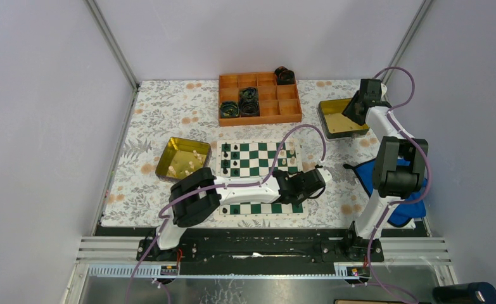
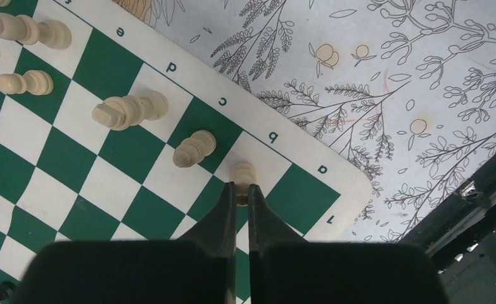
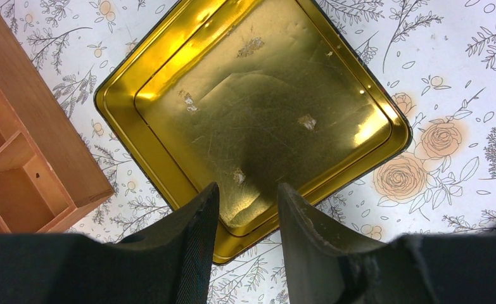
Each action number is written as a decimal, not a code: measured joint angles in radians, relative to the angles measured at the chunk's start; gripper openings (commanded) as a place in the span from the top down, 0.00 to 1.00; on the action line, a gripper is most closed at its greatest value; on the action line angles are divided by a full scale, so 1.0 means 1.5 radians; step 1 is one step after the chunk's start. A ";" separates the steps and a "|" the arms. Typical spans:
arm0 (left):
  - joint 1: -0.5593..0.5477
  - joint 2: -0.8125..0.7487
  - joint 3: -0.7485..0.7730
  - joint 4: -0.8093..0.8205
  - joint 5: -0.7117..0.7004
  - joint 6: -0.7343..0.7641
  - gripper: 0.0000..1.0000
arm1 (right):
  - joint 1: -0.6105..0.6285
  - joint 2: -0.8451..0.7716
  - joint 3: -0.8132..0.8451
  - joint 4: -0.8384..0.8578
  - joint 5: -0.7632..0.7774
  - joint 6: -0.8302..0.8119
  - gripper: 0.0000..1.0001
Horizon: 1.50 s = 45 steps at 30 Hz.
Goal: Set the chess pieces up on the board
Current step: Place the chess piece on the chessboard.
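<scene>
the left pincer point(image 2: 241, 193) is pressed nearly together, pinching a cream chess piece point(image 2: 243, 171) upright over a white square of the board point(image 2: 343, 190), one square in from the corner just right of the tips. whether the piece touches the square i cannot tell. more cream pieces point(image 2: 194, 148) stand ahead and to the left of the tips. the right pincer point(image 3: 245, 190) is spread, hanging over a yellow-lined tin point(image 3: 121, 120) on the bench point(image 3: 448, 50). an orange tray point(image 3: 42, 145) lies to its left.
</scene>
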 measured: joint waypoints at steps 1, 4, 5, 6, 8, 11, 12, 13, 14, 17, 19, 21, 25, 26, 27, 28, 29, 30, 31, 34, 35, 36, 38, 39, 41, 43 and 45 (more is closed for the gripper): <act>0.000 0.000 -0.001 0.001 0.002 -0.001 1.00 | 0.000 0.000 0.000 0.000 0.000 0.000 0.54; 0.001 0.000 -0.002 0.005 0.005 -0.002 1.00 | 0.000 0.000 -0.001 0.000 0.000 0.000 0.54; 0.001 0.000 -0.002 0.005 0.006 -0.002 1.00 | 0.000 0.000 -0.002 0.000 0.000 0.000 0.54; 0.001 0.000 -0.002 0.006 0.007 -0.003 1.00 | 0.000 0.000 -0.002 0.001 0.000 0.000 0.54; 0.003 -0.002 -0.005 0.010 0.010 -0.003 1.00 | 0.000 0.000 -0.003 0.001 0.000 0.000 0.54; 0.005 -0.006 -0.010 0.014 0.017 -0.008 1.00 | 0.000 0.000 -0.003 0.001 0.000 0.000 0.54; 0.006 -0.007 -0.011 0.014 0.019 -0.009 1.00 | 0.000 0.000 -0.003 0.001 0.000 0.000 0.54; 0.006 -0.007 -0.011 0.016 0.021 -0.010 1.00 | 0.000 0.000 -0.003 0.001 0.000 0.000 0.54; 0.008 -0.007 -0.011 0.016 0.022 -0.011 1.00 | 0.000 0.000 -0.003 0.001 0.000 0.000 0.54; 0.008 -0.008 -0.013 0.017 0.028 -0.013 1.00 | 0.000 0.000 -0.003 0.001 0.000 0.000 0.55; 0.008 -0.009 -0.014 0.018 0.030 -0.014 1.00 | 0.000 0.000 -0.003 0.001 0.000 0.000 0.54; 0.008 -0.009 -0.015 0.019 0.031 -0.015 1.00 | 0.000 0.000 -0.003 0.001 0.000 0.000 0.54; 0.009 -0.010 -0.017 0.021 0.031 -0.017 0.95 | 0.000 0.000 -0.003 0.001 0.000 0.000 0.54; 0.009 -0.010 -0.018 0.022 0.031 -0.017 0.90 | 0.000 0.000 -0.003 0.001 0.000 0.000 0.54; 0.009 -0.010 -0.018 0.022 0.032 -0.018 0.85 | 0.000 0.000 -0.003 0.001 0.000 0.000 0.55; 0.009 -0.010 -0.018 0.023 0.032 -0.018 0.82 | 0.000 0.000 -0.003 0.001 0.000 0.000 0.54; 0.009 -0.010 -0.019 0.023 0.032 -0.019 0.78 | 0.000 0.000 -0.003 0.001 0.000 0.000 0.54; 0.009 -0.010 -0.019 0.023 0.031 -0.020 0.75 | 0.000 0.000 -0.003 0.001 0.000 0.000 0.54; 0.010 -0.010 -0.019 0.023 0.031 -0.022 0.72 | 0.000 0.000 -0.003 0.001 0.000 0.000 0.54; 0.012 -0.010 -0.023 0.025 0.031 -0.026 0.69 | 0.000 0.000 -0.003 0.001 0.000 0.000 0.54; 0.012 -0.010 -0.024 0.026 0.031 -0.027 0.69 | 0.000 0.000 -0.003 0.001 0.000 0.000 0.54; 0.012 -0.010 -0.026 0.026 0.031 -0.027 0.68 | 0.000 0.000 -0.004 0.001 0.000 0.000 0.54; 0.012 -0.010 -0.029 0.026 0.031 -0.028 0.68 | 0.000 0.000 -0.004 0.001 0.000 0.000 0.54; 0.012 -0.010 -0.030 0.026 0.031 -0.028 0.68 | 0.000 0.000 -0.004 0.001 0.000 0.000 0.54; 0.012 -0.010 -0.030 0.026 0.030 -0.028 0.68 | 0.000 0.000 -0.004 0.002 0.000 0.000 0.54; 0.013 -0.010 -0.030 0.026 0.028 -0.028 0.68 | 0.000 0.000 -0.004 0.002 0.000 0.000 0.55; 0.013 -0.010 -0.030 0.026 0.026 -0.028 0.67 | 0.000 0.000 -0.004 0.003 0.000 0.000 0.54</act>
